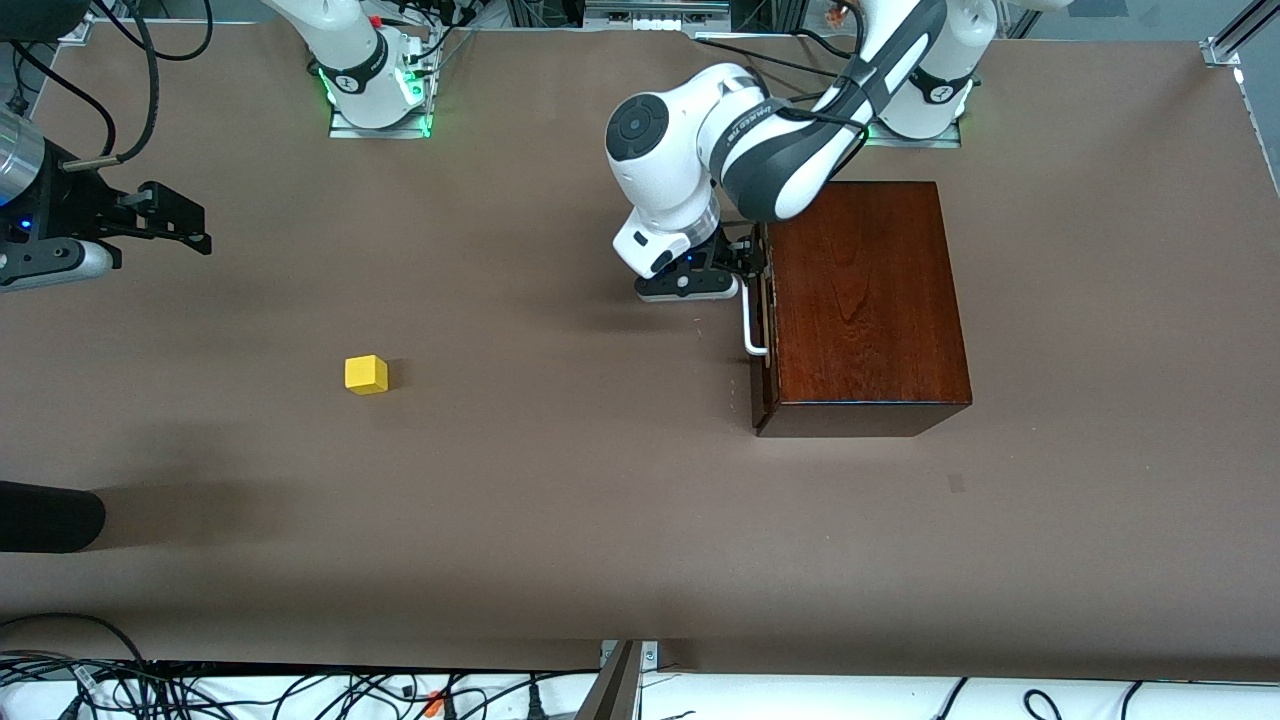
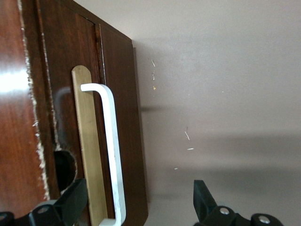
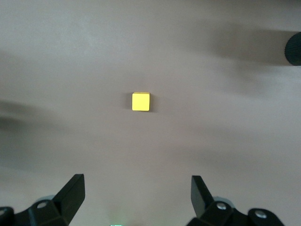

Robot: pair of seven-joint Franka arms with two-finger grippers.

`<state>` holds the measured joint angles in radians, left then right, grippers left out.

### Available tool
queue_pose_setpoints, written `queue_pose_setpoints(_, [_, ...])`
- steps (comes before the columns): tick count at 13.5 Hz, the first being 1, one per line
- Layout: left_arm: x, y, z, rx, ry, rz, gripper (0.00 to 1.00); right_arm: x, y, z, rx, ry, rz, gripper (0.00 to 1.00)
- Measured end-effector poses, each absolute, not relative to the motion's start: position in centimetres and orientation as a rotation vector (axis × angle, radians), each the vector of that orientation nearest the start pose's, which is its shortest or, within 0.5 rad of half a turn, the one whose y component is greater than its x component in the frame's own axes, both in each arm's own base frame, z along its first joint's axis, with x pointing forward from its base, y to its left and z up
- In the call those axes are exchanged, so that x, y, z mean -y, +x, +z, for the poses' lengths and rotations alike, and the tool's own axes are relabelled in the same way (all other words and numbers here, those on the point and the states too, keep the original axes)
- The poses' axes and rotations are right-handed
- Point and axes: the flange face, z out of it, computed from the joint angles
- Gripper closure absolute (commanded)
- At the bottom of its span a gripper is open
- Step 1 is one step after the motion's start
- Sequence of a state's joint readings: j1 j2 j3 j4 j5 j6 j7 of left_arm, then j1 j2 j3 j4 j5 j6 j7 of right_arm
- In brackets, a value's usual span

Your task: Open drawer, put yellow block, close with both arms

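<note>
On the brown tabletop (image 1: 560, 520), the yellow block (image 1: 366, 374) is sitting alone toward the right arm's end with nothing touching it. The right wrist view shows the yellow block (image 3: 140, 101) square-on between and ahead of that arm's black fingers (image 3: 70, 195), which stand wide apart with bare tabletop between them; the front view cannot show that spread.

Slightly farther from the camera, toward the left arm's end, stands the dark mahogany box (image 1: 862, 300). Its drawer (image 1: 762, 330) faces the right arm's end of the table and looks pushed in, or nearly so, its front about level with the box. The white handle (image 1: 752, 325) runs along that front.

The left gripper (image 1: 742, 262) is at the end of the handle farther from the camera, right in front of the drawer. From the front view its fingers are mostly hidden under the wrist. The left wrist view fills that in: the handle (image 2: 113, 155) passes between the two spread fingers (image 2: 203, 200), one near the drawer front (image 2: 70, 122), the other out over bare tabletop, not closed on it.

The right gripper (image 1: 190, 225) waits in the air over the tabletop at the right arm's end, empty.
</note>
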<state>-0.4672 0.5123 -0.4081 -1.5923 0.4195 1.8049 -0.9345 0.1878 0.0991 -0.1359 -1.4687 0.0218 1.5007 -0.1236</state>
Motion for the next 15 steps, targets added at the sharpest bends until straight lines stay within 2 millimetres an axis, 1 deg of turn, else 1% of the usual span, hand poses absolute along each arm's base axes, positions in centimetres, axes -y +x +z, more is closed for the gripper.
queue_pose_setpoints(6, [45.3,47.5,30.9,-0.118,-2.803,0.008,0.00,-3.6,57.6,61.1,0.276,-3.117,0.103,0.00])
queue_pose_setpoints(12, [44.7,48.3,29.1,-0.102,-2.805,0.028,0.00,-3.6,57.6,61.1,0.275,-3.117,0.103,0.00])
queue_pose_setpoints(15, [44.6,48.5,28.5,-0.101,-2.812,0.029,0.00,-3.6,57.6,61.1,0.275,-3.117,0.103,0.00])
